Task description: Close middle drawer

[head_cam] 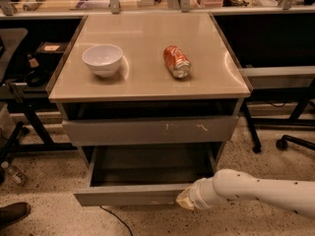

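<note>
Hand [184, 200] at the right end of the front of the middle drawer [123, 195].
Whether the hand is clenched or released cannot be told. The middle drawer stands pulled out, low under the table [147, 85], below a scratched grey drawer front [147, 130]. On the table a white bowl [102, 59] and an orange can [176, 61] on its side sit apart.

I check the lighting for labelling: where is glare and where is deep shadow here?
Camera view: soft glare on the tabletop around the white bowl and the can; deep shadow inside the open middle drawer and under the top; the gripper, at the drawer front's right end, is well lit.
</note>
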You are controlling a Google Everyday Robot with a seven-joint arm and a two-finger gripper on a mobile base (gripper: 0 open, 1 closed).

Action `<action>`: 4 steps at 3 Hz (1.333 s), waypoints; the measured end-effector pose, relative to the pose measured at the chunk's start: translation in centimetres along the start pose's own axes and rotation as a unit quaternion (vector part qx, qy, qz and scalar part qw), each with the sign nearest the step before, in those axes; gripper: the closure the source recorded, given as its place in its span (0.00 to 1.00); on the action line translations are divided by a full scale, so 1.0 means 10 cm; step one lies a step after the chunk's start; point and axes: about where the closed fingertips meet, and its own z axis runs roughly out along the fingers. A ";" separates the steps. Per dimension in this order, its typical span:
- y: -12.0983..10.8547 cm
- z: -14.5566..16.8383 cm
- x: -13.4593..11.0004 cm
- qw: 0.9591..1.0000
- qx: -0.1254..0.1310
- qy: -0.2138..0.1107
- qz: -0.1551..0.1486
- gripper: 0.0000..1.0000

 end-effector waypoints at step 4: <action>0.00 0.00 0.00 1.000 0.000 0.000 0.000 0.18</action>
